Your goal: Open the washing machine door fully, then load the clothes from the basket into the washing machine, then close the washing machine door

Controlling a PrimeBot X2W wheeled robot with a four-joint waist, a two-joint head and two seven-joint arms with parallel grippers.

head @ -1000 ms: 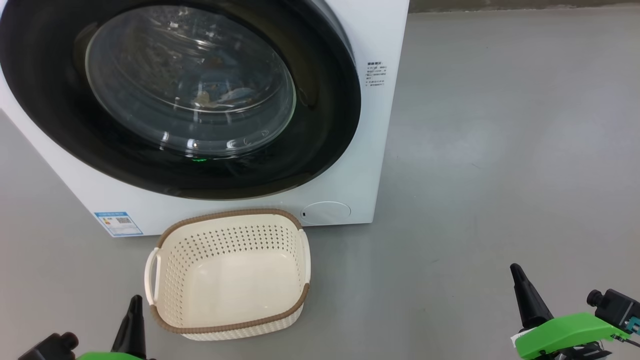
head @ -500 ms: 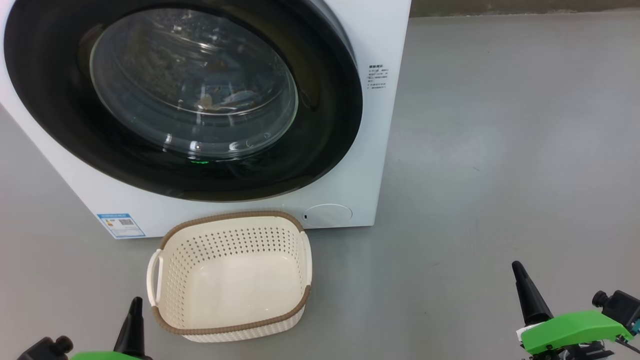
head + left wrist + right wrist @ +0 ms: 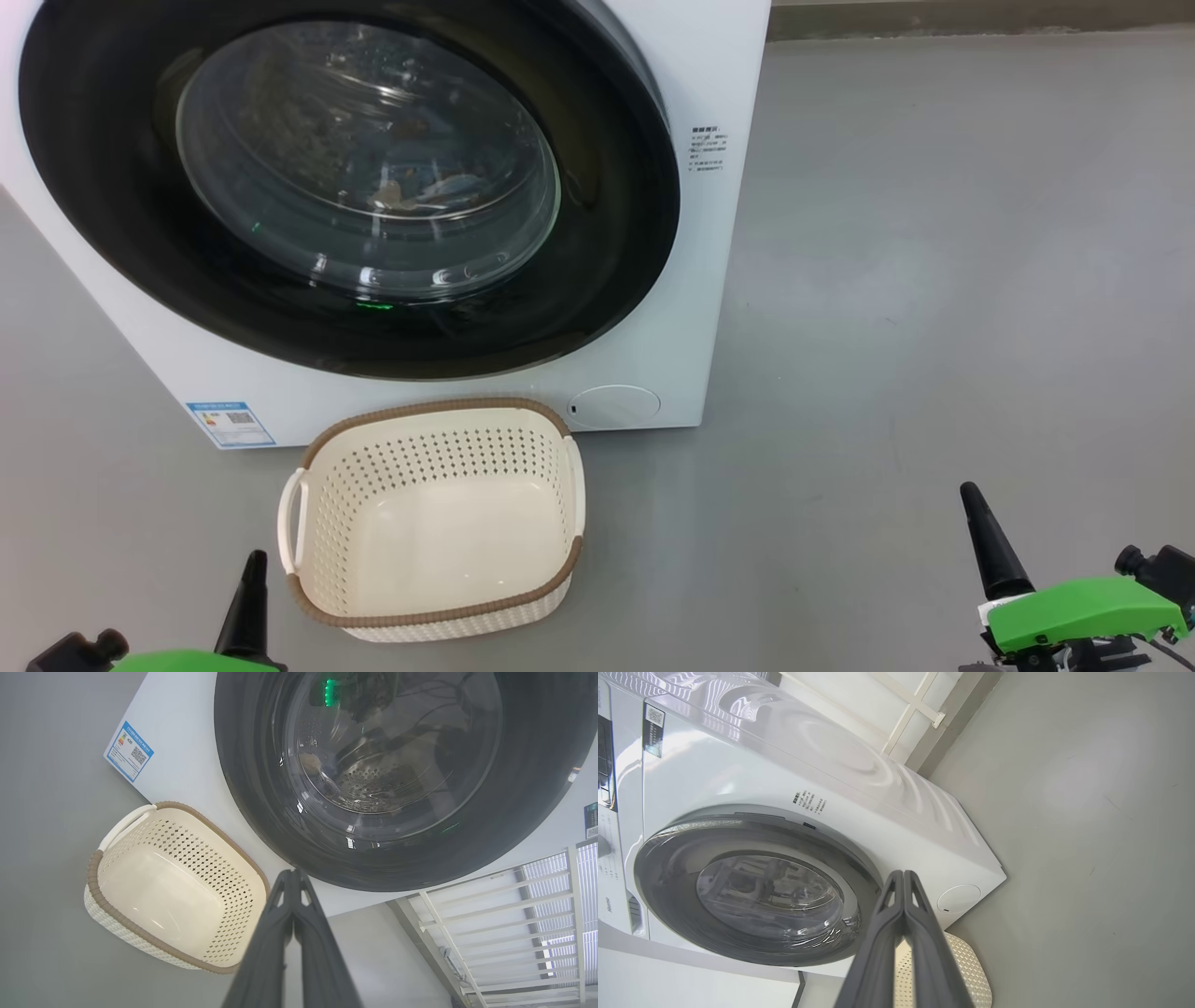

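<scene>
**Head view, with wrist views.** You are looking down at the washing machine point(image 3: 719, 56), which is standing on the grey floor point(image 3: 934, 280). The washing machine door point(image 3: 616, 233) is lying shut, flush against the white front. Through its glass bowl point(image 3: 280, 140) you are seeing the steel drum point(image 3: 373, 784). The clothes point(image 3: 425, 189) are showing as a patch of blue and orange fabric lying low inside the drum.

The basket point(image 3: 439, 407) is sitting on the floor just in front of the machine, below the door. It is lying between the blue sticker point(image 3: 230, 424) and the round cap point(image 3: 614, 407), with its bare cream bottom showing.

Your left gripper point(image 3: 252, 560) is hovering at the lower left, just beside the basket's near left corner and apart from it. Its fingers point(image 3: 275, 933) are pressing together. Your right gripper point(image 3: 969, 493) is hovering at the lower right over bare floor, well apart from the basket. Its fingers point(image 3: 924, 933) are likewise pressing together.
</scene>
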